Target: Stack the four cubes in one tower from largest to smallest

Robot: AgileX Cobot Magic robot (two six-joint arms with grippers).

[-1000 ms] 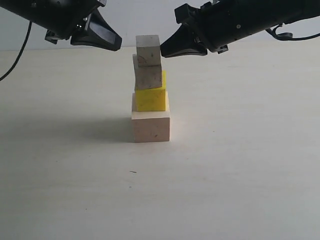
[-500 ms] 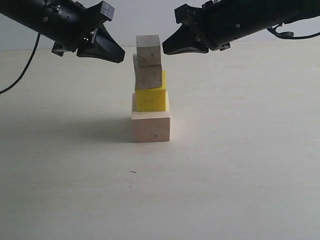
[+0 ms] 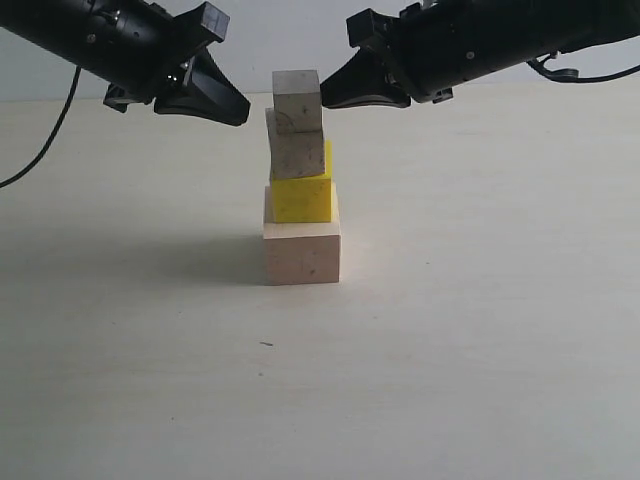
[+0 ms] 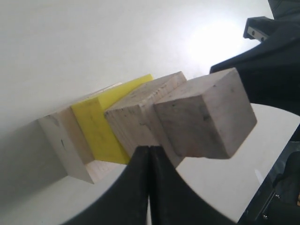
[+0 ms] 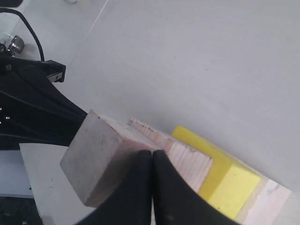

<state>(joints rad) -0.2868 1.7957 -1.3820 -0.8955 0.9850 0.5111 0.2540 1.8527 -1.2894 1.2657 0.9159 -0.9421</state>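
Observation:
The tower stands mid-table: a large pale wood cube (image 3: 301,253) at the bottom, a yellow cube (image 3: 301,197) on it, then a small pale wood cube (image 3: 296,153) twisted a little, and the smallest cube (image 3: 297,98) on top. My left gripper (image 3: 240,112) hangs shut just left of the top cube, a small gap away. My right gripper (image 3: 326,100) is shut, its tip at the top cube's right face. The wrist views show the same stack (image 4: 140,126) (image 5: 187,164) beyond the closed fingertips (image 4: 149,149) (image 5: 152,153).
The pale table (image 3: 480,330) spreads around the tower. A black cable (image 3: 40,120) droops from the left arm at the far left. Both black arms reach in from the upper corners above the stack.
The left gripper dropped and tilted toward the tower a second ago, then held still. The right gripper edged left toward the top cube. The cubes have not moved.

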